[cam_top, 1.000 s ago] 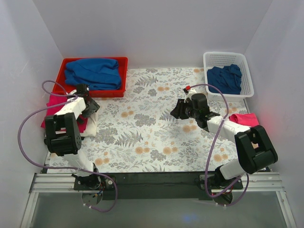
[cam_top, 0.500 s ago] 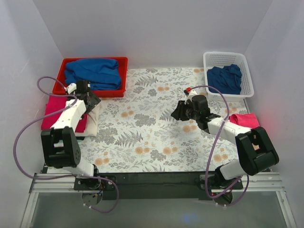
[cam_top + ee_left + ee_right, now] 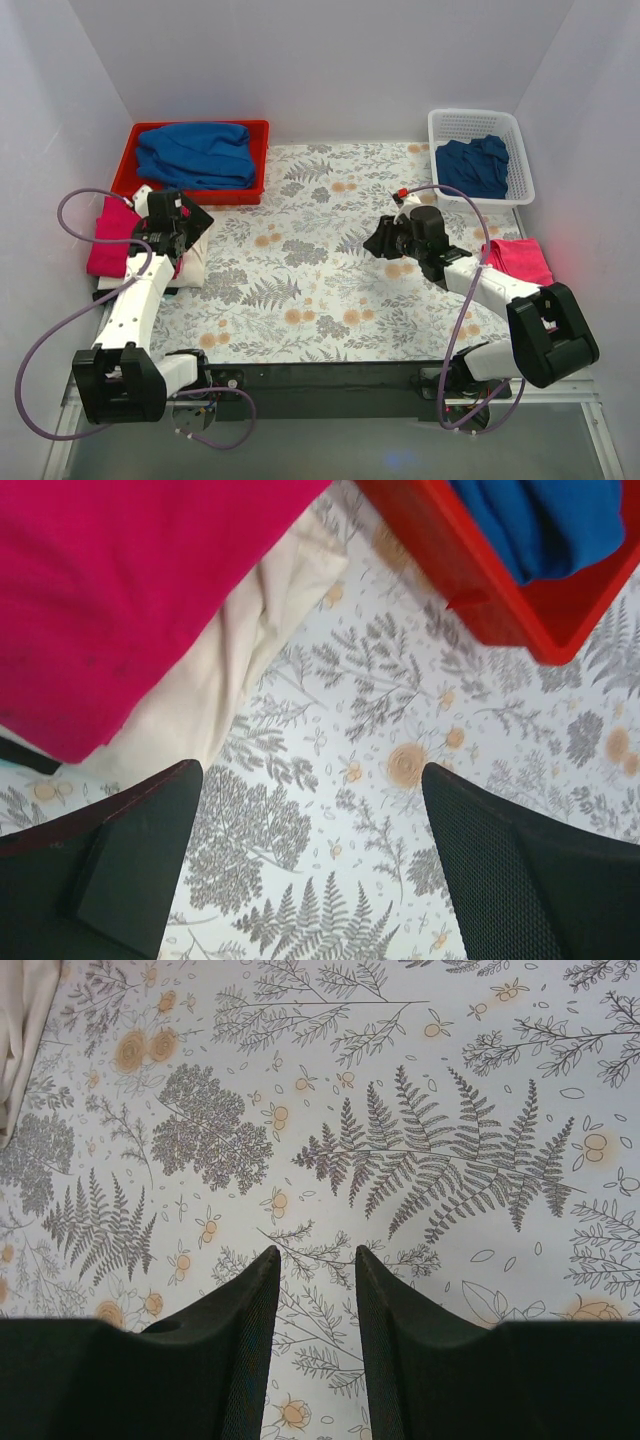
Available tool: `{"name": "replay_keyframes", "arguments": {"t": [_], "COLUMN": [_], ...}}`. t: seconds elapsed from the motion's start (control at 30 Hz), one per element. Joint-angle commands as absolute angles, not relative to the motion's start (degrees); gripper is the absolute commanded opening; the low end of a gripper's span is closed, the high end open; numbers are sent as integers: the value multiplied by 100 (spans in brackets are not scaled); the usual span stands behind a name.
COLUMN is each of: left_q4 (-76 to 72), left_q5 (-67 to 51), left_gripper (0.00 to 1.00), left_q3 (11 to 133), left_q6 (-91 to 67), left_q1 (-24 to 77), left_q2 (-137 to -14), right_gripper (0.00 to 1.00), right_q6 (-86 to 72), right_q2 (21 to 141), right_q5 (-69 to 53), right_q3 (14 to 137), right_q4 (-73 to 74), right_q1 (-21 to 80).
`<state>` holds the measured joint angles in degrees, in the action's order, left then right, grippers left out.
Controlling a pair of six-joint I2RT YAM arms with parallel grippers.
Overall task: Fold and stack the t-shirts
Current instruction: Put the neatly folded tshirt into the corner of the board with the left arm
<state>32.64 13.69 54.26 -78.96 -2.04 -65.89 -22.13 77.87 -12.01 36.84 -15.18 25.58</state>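
Left gripper [image 3: 310, 772]: jaws spread wide with nothing between them; it hovers over the flowered tablecloth [image 3: 300, 285], just beside the near edge of the shirt pile.
Right gripper [image 3: 316, 1252]: fingers a narrow gap apart and empty, poised over bare tablecloth near the middle of the table.
Crimson shirt [image 3: 120, 590]: lies flat on top of the cream shirt [image 3: 240, 670] at the table's left edge; no finger touches it.
Cream shirt: underneath, its edge sticking out to the right of the crimson one.
Blue shirt [image 3: 195, 152]: heaped in the red bin [image 3: 190, 194] at the far left.
Dark blue shirt [image 3: 475, 165]: bunched in the white basket [image 3: 521, 150] at the far right.
Pink shirt [image 3: 520, 258]: on the table's right edge, beside the right arm.
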Motion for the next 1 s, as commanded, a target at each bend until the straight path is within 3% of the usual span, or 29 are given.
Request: {"name": "replay_keyframes", "arguments": {"t": [0.0, 0.47, 0.97], "left_q4": [3024, 1838, 1556], "left_q5": [1151, 1256, 1854], "left_gripper": [91, 91, 92], "left_q3": [5142, 4562, 5027], "left_q6": [-8059, -8349, -8279], "left_q1": [-176, -184, -185], "left_q2": [-6284, -7655, -8780], "right_gripper": [42, 42, 42], "right_q6": [-2162, -2162, -2162], "right_q2": [7532, 7523, 7743], "right_q5": [-1125, -1002, -932], "right_q3": [3586, 3498, 3612], "right_q4": [-1696, -1696, -1687], "right_q1": [2584, 2584, 2584]}}
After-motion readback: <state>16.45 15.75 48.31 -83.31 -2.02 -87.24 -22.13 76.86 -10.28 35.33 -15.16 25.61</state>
